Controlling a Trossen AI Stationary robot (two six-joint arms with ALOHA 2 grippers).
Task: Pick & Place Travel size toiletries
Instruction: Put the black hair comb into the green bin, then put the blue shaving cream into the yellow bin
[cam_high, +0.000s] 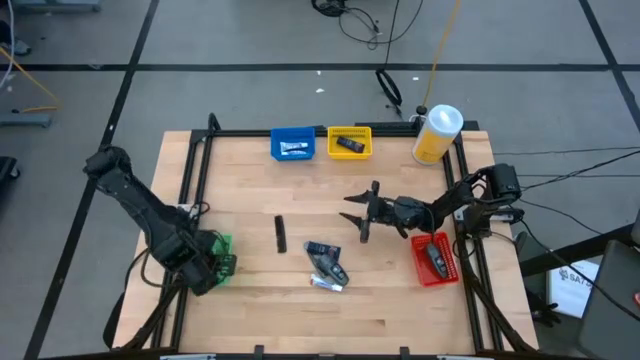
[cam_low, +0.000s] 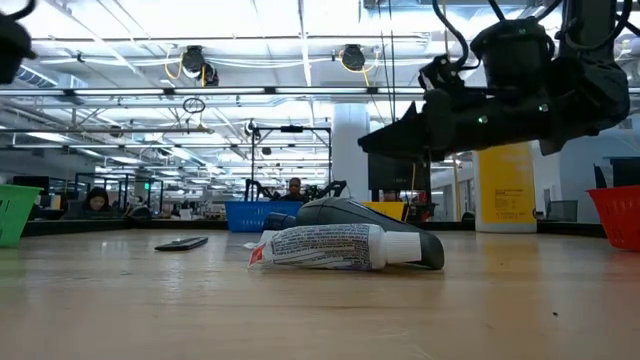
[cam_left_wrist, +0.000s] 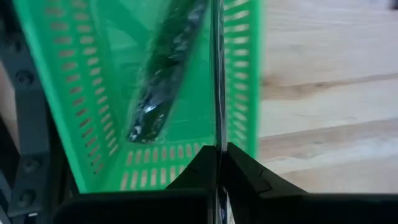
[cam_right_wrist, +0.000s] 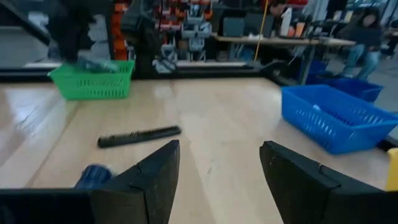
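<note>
Several travel toiletries lie on the wooden table: a black comb-like stick (cam_high: 281, 234) (cam_right_wrist: 139, 136), and a small pile of a dark blue tube (cam_high: 322, 251) and a white-and-silver tube (cam_high: 327, 282) (cam_low: 340, 247), which lies on its side. My right gripper (cam_high: 358, 215) (cam_right_wrist: 217, 174) hovers open above the table, right of the pile, pointing toward the left edge. My left gripper (cam_high: 212, 265) (cam_left_wrist: 217, 163) is over the green bin (cam_left_wrist: 93, 93), shut on a thin flat sachet. A dark shiny packet (cam_left_wrist: 163, 68) shows against the bin. My left gripper pinches a thin flat sachet between its two fingers. It is seen edge-on as a narrow strip (cam_left_wrist: 217, 112) that runs out from the fingertips over the green bin's wall. Which end of it the fingers have is hidden by the fingers themselves.
Blue bin (cam_high: 293, 145) and yellow bin (cam_high: 350, 142) stand at the far edge, each with an item inside. A red bin (cam_high: 435, 260) with a dark item sits near the right edge. The tall yellow canister (cam_high: 437, 135) stands at the far right corner. A black frame (cam_high: 190, 190) borders the table.
</note>
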